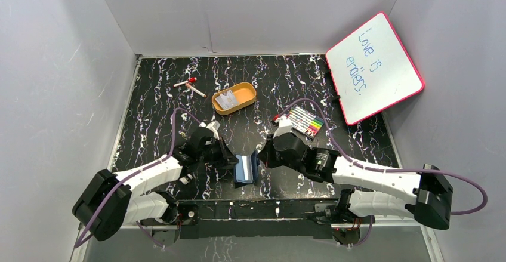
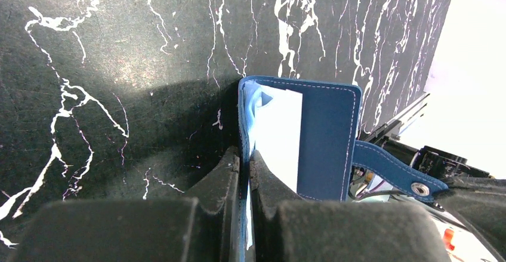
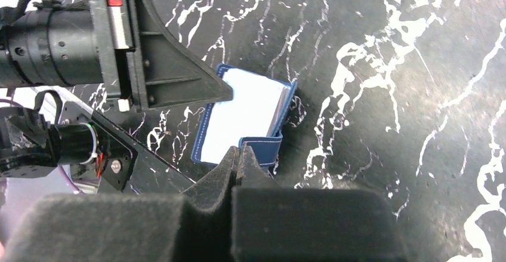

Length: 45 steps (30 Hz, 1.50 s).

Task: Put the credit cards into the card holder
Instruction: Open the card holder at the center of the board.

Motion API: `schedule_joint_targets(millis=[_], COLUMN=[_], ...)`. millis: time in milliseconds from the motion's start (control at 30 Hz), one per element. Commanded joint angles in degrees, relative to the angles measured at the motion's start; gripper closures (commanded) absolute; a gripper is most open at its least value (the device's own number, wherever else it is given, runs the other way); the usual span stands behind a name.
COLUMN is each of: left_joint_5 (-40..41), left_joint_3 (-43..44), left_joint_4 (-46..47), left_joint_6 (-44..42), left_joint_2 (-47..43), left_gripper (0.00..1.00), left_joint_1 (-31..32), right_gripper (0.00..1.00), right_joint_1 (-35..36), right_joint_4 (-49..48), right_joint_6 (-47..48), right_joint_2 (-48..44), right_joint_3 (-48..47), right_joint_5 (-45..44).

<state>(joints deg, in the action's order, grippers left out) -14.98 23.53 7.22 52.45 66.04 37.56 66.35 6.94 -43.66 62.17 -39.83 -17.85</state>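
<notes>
Right gripper empty, left gripper clamped on card holder [image 2: 325,142] (held open); credit card [image 2: 283,131] partly inserted; deeper push judged needed.

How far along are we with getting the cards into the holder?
Done: one white card looks seated inside the open card holder. In hand: the left gripper is shut on the holder's inner edge and the right gripper is shut on nothing, above it. Left: pale cards lie in the orange tray, not yet moved.
</notes>
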Motion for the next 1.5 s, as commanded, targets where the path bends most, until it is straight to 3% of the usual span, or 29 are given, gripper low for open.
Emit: schedule_joint_targets(millis=[0,100,133,200,333,633,867,1033,1400,1467], left_joint_5=[0.16,0.80,1.05,1.41,2.66,6.33,7.75,8.61,8.93,8.30], left_joint_3=[1.93,2.28,2.46,2.56,2.73,5.10,4.46,2.67,3.81,4.37], left_joint_4=[-0.89,-1.68,-2.02,-2.25,-2.52,-6.16,-6.48,-4.59,-1.11,-1.26], left_joint_6=[-0.62,-0.08,0.12,0.51,1.98,4.06,3.96,2.85,-0.52,-1.18], left_joint_2=[-1.00,-1.22,-1.22,-0.94,-1.03,-2.59,-2.83,-1.21,5.16,6.08], left_gripper=[1.00,1.00,1.00,1.00,1.00,1.00,1.00,1.00,1.00,0.93], left_joint_1=[-0.21,-0.21,-0.21,-0.21,-0.21,-0.25,-0.21,-0.21,-0.21,-0.21], right_gripper=[0.87,0.51,0.43,0.36,0.41,0.55,0.63,0.62,0.61,0.61], right_joint_1=[-0.08,-0.08,-0.08,-0.12,-0.08,1.50,-0.43,-6.30,-10.10,-10.25], right_joint_4=[7.12,9.54,10.44,11.16,8.57,-3.58,-6.00,-9.64,-11.15,-12.05], right_joint_6=[-3.04,-0.74,0.33,3.59,8.87,6.78,2.42,1.16,0.62,0.06], right_joint_2=[-3.67,-6.55,-7.22,-7.90,-5.14,8.93,15.84,20.33,24.34,24.95], right_joint_3=[0.20,-0.80,-1.81,-4.32,-9.12,-11.55,-7.30,-2.78,1.95,3.15], right_joint_5=[-4.66,-3.89,-3.57,-0.78,7.84,21.29,15.25,17.44,16.29,16.86])
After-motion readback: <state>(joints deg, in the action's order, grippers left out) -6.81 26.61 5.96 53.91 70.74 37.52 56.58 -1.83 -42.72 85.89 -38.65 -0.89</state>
